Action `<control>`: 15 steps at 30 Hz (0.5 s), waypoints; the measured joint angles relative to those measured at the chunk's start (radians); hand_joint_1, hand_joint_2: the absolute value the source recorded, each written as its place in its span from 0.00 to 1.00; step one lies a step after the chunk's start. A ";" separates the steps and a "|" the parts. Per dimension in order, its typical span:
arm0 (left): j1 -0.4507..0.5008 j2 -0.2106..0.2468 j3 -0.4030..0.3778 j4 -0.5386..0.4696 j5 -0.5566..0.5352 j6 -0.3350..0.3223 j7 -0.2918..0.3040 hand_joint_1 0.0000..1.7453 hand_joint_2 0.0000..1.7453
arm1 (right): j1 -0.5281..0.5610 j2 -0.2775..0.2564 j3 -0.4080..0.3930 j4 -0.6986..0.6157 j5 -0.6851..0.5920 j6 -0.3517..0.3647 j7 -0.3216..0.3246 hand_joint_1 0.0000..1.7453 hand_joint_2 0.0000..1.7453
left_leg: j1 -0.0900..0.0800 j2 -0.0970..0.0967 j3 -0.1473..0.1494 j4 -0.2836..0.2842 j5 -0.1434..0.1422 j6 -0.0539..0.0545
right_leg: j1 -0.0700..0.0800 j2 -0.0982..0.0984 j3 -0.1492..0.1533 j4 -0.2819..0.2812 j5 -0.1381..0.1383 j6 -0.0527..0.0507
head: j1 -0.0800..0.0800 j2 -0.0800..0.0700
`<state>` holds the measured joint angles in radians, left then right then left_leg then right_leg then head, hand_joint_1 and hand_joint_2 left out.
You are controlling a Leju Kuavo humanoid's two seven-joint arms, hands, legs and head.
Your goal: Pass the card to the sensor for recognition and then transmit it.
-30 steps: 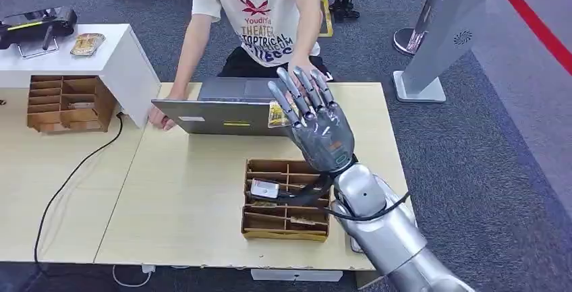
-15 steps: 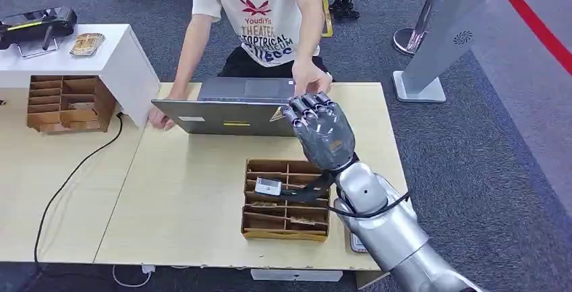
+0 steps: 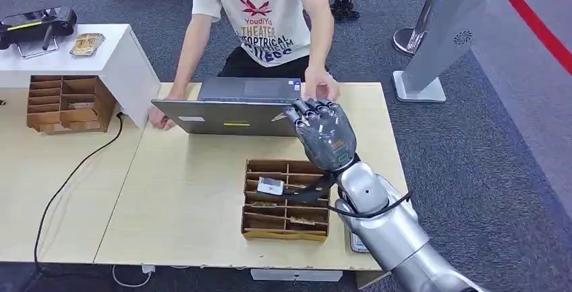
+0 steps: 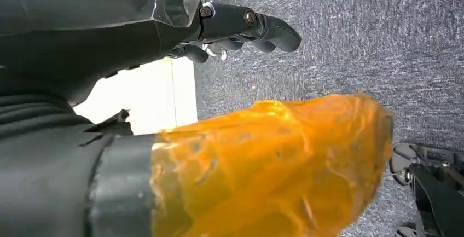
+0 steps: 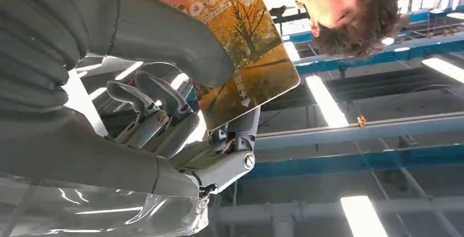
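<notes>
Card [image 5: 246, 56] pinched in right hand [image 3: 322, 132] — laptop [image 3: 229, 106] just beyond.

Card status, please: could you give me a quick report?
Right hand gripping card. Left hand holds nothing. Person's hand just beyond the right hand.

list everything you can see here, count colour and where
card: 1, yellow-orange tree print, held in the right hand
laptop: 1, grey, far side of the table
wooden organiser: 1, brown, on the table near the robot
small white device: 1, in that organiser
second organiser: 1, brown, under the white stand
white stand: 1, left of the table
table: 1, light wood
black cable: 1, across the left tabletop
person: 1, white T-shirt, behind the laptop
right hand: grey, raised by the laptop
left hand: dark, above carpet
</notes>
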<state>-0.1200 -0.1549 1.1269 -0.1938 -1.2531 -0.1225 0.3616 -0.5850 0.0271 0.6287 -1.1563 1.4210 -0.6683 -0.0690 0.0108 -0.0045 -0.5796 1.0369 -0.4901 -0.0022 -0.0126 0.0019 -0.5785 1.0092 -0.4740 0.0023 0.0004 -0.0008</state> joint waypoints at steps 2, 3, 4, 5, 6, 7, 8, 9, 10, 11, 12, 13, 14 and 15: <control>0.000 0.000 0.000 0.000 0.000 0.000 0.000 0.00 0.00 | 0.000 0.000 0.000 0.000 0.000 0.000 0.000 1.00 1.00 | 0.000 0.000 0.000 0.000 0.000 0.000 | 0.000 0.000 0.000 0.000 0.000 0.000 | 0.000 0.000; 0.000 0.000 0.000 0.000 0.000 0.000 0.000 0.00 0.00 | 0.000 0.000 0.000 0.000 -0.001 0.000 0.000 1.00 1.00 | 0.000 0.000 0.000 0.000 0.000 0.000 | 0.000 0.000 0.000 0.000 0.000 0.000 | 0.000 0.000; 0.000 0.000 0.000 0.000 0.000 0.000 0.000 0.00 0.00 | 0.000 0.000 0.000 0.000 -0.001 0.000 0.000 1.00 1.00 | 0.000 0.000 0.000 0.000 0.000 0.000 | 0.000 0.000 0.000 0.000 0.000 0.000 | 0.000 0.000; 0.000 0.000 0.000 0.000 0.000 0.000 0.000 0.00 0.00 | 0.000 0.000 0.000 0.000 -0.001 0.000 0.000 1.00 1.00 | 0.000 0.000 0.000 0.000 0.000 0.000 | 0.000 0.000 0.000 0.000 0.000 0.000 | 0.000 0.000; 0.000 0.000 0.000 0.000 0.000 0.000 0.000 0.00 0.00 | 0.000 0.000 0.000 0.000 -0.002 0.000 0.000 1.00 1.00 | 0.000 0.000 0.000 0.000 0.000 0.000 | 0.000 0.000 0.000 0.000 0.000 0.000 | 0.000 0.000; 0.000 0.000 0.000 0.000 0.000 0.000 0.000 0.00 0.00 | 0.000 0.000 0.000 0.000 -0.002 0.000 0.000 1.00 1.00 | 0.000 0.000 0.000 0.000 0.000 0.000 | 0.000 0.000 0.000 0.000 0.000 0.000 | 0.000 0.000; 0.000 0.000 0.000 0.000 0.000 0.000 0.000 0.00 0.00 | 0.000 0.000 0.000 0.000 -0.005 0.000 0.000 1.00 1.00 | 0.000 0.000 0.000 0.000 0.000 0.000 | 0.000 0.000 0.000 0.000 0.000 0.000 | 0.000 0.000; 0.000 0.000 0.000 0.000 0.000 0.000 0.000 0.00 0.00 | 0.001 0.000 0.000 -0.001 -0.008 0.000 -0.002 1.00 1.00 | 0.000 0.000 0.000 0.000 0.000 0.000 | 0.000 0.000 0.000 0.000 0.000 0.000 | 0.000 0.000; 0.000 0.000 0.000 0.000 0.000 0.000 0.000 0.00 0.00 | 0.005 0.000 0.000 -0.004 -0.012 0.000 -0.006 1.00 1.00 | 0.000 0.000 0.000 0.000 0.000 0.000 | 0.000 0.000 0.000 0.000 0.000 0.000 | 0.000 0.000; 0.000 0.000 0.000 0.000 0.000 0.000 0.000 0.00 0.00 | 0.012 0.000 -0.002 -0.009 -0.018 0.000 -0.011 1.00 1.00 | 0.000 0.000 0.000 0.000 0.000 0.000 | 0.000 0.000 0.000 0.000 0.000 0.000 | 0.000 0.000; 0.000 0.000 0.000 0.000 0.000 0.001 0.000 0.00 0.00 | 0.020 0.000 -0.007 -0.019 -0.027 0.000 -0.019 1.00 1.00 | 0.000 0.000 0.000 0.000 0.000 0.000 | 0.000 0.000 0.000 0.000 0.000 0.000 | 0.000 0.000; 0.000 0.000 0.000 0.000 0.000 0.003 0.000 0.00 0.00 | 0.028 0.001 -0.013 -0.029 -0.041 0.000 -0.030 1.00 1.00 | 0.000 0.000 0.000 0.000 0.000 0.000 | 0.000 0.000 0.000 0.000 0.000 0.000 | 0.000 0.000; 0.000 0.000 0.000 0.000 0.001 0.004 0.000 0.00 0.00 | 0.038 0.004 -0.021 -0.040 -0.060 0.000 -0.044 1.00 1.00 | 0.000 0.000 0.000 0.000 0.000 0.000 | 0.000 0.000 0.000 0.000 0.000 0.000 | 0.000 0.000; 0.000 0.000 0.000 0.000 0.001 0.006 0.000 0.00 0.00 | 0.051 0.010 -0.032 -0.052 -0.086 0.000 -0.062 1.00 1.00 | 0.000 0.000 0.000 0.000 0.000 0.000 | 0.000 0.000 0.000 0.000 0.000 0.000 | 0.000 0.000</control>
<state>-0.1196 -0.1549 1.1269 -0.1938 -1.2520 -0.1163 0.3616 -0.5339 0.0366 0.5962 -1.2086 1.3351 -0.6687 -0.1309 0.0108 -0.0047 -0.5798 1.0369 -0.4902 -0.0023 -0.0126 0.0018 -0.5785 1.0092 -0.4740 0.0023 0.0004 -0.0008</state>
